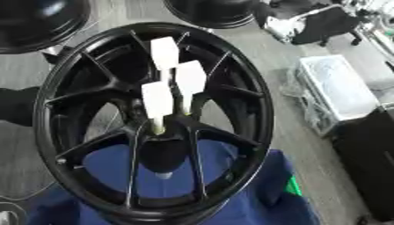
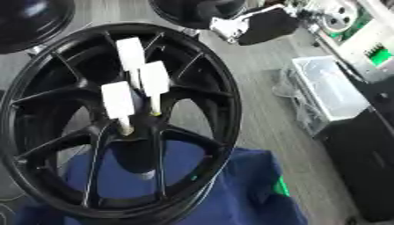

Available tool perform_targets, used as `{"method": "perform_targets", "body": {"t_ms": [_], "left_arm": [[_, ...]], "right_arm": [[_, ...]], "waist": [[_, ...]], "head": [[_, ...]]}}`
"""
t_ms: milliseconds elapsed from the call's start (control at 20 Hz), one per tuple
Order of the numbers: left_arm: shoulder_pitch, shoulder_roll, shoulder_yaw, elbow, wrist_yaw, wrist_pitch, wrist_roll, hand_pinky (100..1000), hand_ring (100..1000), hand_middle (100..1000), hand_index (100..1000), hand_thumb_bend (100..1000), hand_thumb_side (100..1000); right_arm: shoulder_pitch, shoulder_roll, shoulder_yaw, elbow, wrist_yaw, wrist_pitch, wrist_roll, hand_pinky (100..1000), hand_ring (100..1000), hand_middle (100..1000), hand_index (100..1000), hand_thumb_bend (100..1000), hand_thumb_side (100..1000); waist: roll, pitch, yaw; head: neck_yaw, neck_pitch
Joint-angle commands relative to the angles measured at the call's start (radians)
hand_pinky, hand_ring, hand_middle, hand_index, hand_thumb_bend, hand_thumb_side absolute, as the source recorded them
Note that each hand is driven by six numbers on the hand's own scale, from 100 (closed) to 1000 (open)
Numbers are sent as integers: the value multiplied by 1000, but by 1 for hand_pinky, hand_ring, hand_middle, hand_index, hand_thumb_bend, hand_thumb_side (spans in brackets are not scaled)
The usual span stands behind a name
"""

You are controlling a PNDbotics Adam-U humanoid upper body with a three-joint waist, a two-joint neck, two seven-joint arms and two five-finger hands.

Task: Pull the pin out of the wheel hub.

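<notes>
A black multi-spoke wheel (image 1: 92,88) lies on a blue cloth (image 1: 254,193), filling the left and middle of both eye views. Three white pins with thick, cube-like heads stand up from its hub: the far one (image 1: 164,52), the middle one (image 1: 190,79), and the near one (image 1: 157,102), whose yellowish tip sits in the hub. The black hub centre (image 1: 163,151) lies just below them. My right hand shows in both views.
Two other black wheels (image 1: 38,19) (image 1: 212,11) lie at the top edge. A clear plastic bin (image 1: 335,88) stands on the grey floor to the right, with a black case (image 1: 369,158) below it. My black-and-silver right gripper (image 1: 323,24) is at top right.
</notes>
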Motion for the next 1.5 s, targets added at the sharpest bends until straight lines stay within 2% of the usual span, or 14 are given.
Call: {"method": "perform_targets", "body": {"t_ms": [50, 500, 600, 650, 700, 1200, 1500], "left_arm": [[-2, 38, 19, -8, 11, -4, 9, 739, 772, 704, 770, 165, 746], [5, 39, 37, 0, 34, -7, 26, 739, 773, 702, 767, 172, 755], [7, 40, 42, 2, 37, -8, 31, 739, 773, 701, 766, 172, 757], [8, 40, 44, 3, 39, -9, 33, 739, 773, 701, 765, 172, 759], [10, 41, 45, 5, 40, -9, 35, 738, 773, 701, 765, 172, 760], [38, 39, 51, 18, 40, -7, 42, 738, 773, 698, 761, 174, 776], [62, 37, 54, 25, 37, -5, 45, 738, 772, 692, 756, 178, 788]], "right_arm": [[1, -3, 13, -18, 45, -8, 36, 913, 768, 759, 861, 100, 400], [5, 27, 54, -18, 109, -2, 117, 917, 768, 753, 863, 100, 423], [6, 28, 61, -18, 118, -4, 135, 923, 775, 755, 866, 100, 335], [7, 28, 64, -18, 120, -5, 144, 925, 775, 748, 863, 100, 249], [7, 28, 64, -18, 121, -5, 151, 926, 773, 745, 862, 100, 217], [14, 8, 61, -18, 141, -14, 176, 937, 781, 743, 862, 100, 303], [17, -10, 47, -18, 145, -40, 202, 931, 758, 696, 840, 100, 370]], "waist": [[1, -18, 2], [-1, -6, 30], [-2, -4, 41], [-3, -3, 46], [-4, -2, 52], [-20, -9, 119], [-30, -19, 137]], "head": [[-8, -4], [-52, 12], [-68, 12], [-74, 13], [-79, 14], [-143, 39], [-157, 42]]}}
